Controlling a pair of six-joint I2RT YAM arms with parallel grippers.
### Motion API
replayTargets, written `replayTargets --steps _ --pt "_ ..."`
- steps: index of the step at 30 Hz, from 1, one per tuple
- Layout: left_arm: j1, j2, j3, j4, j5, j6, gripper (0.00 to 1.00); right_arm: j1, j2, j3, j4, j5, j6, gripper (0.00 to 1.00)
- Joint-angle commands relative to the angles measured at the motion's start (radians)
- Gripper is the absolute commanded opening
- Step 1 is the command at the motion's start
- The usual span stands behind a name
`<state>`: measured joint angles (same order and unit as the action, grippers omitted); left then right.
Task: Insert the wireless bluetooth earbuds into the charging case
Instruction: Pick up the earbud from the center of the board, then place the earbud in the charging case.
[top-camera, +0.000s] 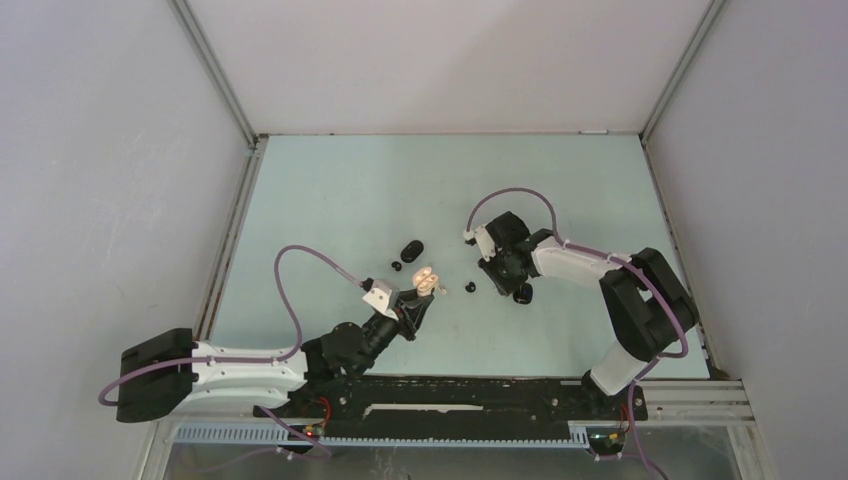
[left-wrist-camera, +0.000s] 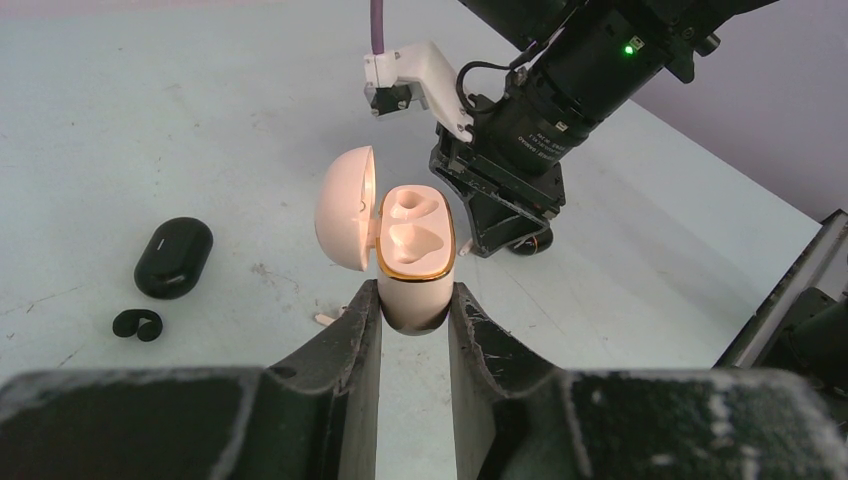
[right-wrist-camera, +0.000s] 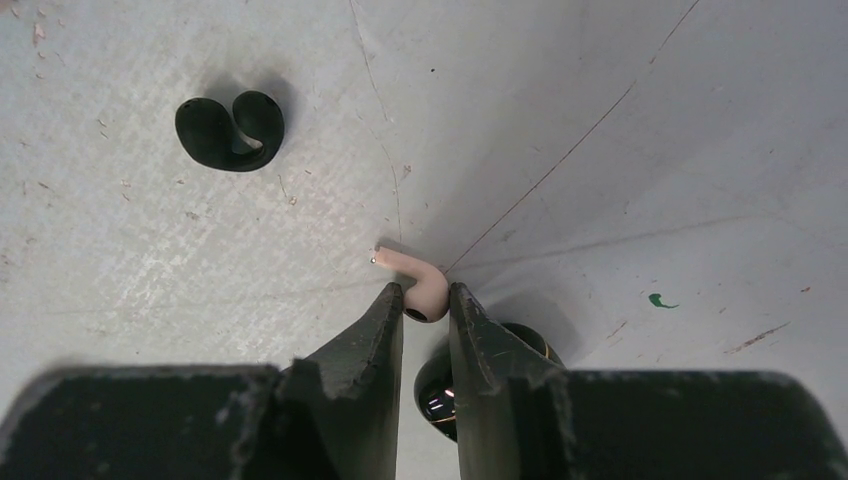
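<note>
My left gripper (left-wrist-camera: 415, 300) is shut on the base of a cream charging case (left-wrist-camera: 412, 265). The case's lid (left-wrist-camera: 345, 205) stands open and both sockets show empty. The case also shows in the top view (top-camera: 427, 280), with the left gripper (top-camera: 418, 303) below it. My right gripper (right-wrist-camera: 427, 300) is shut on a whitish earbud (right-wrist-camera: 425, 292), at or just above the table. In the top view this earbud (top-camera: 470, 288) sits right of the cream case. A black earbud (right-wrist-camera: 230, 130) lies on the table beyond.
A shut black case (left-wrist-camera: 173, 257) and the black earbud (left-wrist-camera: 137, 324) lie left of the cream case. An open black case with a gold rim (right-wrist-camera: 438, 395) lies under my right fingers. A small whitish piece (left-wrist-camera: 325, 318) lies by my left finger.
</note>
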<state>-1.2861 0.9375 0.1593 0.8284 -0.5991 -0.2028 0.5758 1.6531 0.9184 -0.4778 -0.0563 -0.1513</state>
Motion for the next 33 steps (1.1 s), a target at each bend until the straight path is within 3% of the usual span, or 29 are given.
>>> replayTargets --steps 1,8,11,14,19,25,29,33 --pt "0.004 0.002 -0.006 0.048 -0.008 -0.011 0.00 0.015 -0.043 -0.007 -0.045 0.038 -0.062 0.14" --pt "0.006 0.073 0.033 0.051 0.013 0.001 0.00 0.133 -0.321 -0.007 -0.079 0.176 -0.307 0.00" --pt "0.005 0.113 0.055 0.066 0.026 0.009 0.00 0.187 -0.407 0.023 -0.114 0.285 -0.477 0.00" --pt "0.005 0.155 0.079 0.086 0.034 0.019 0.00 0.185 -0.514 0.034 -0.099 0.299 -0.646 0.00" --pt "0.005 0.199 0.104 0.149 0.061 0.047 0.00 0.321 -0.719 0.030 0.016 0.321 -0.884 0.00" --pt "0.005 0.217 0.121 0.203 0.148 0.089 0.00 0.650 -0.904 -0.151 0.274 0.480 -1.139 0.00" --pt "0.006 0.219 0.120 0.229 0.226 0.134 0.00 0.821 -0.956 -0.329 0.500 0.586 -1.334 0.00" --pt "0.004 0.226 0.120 0.239 0.286 0.183 0.00 0.889 -0.948 -0.381 0.579 0.605 -1.404 0.00"
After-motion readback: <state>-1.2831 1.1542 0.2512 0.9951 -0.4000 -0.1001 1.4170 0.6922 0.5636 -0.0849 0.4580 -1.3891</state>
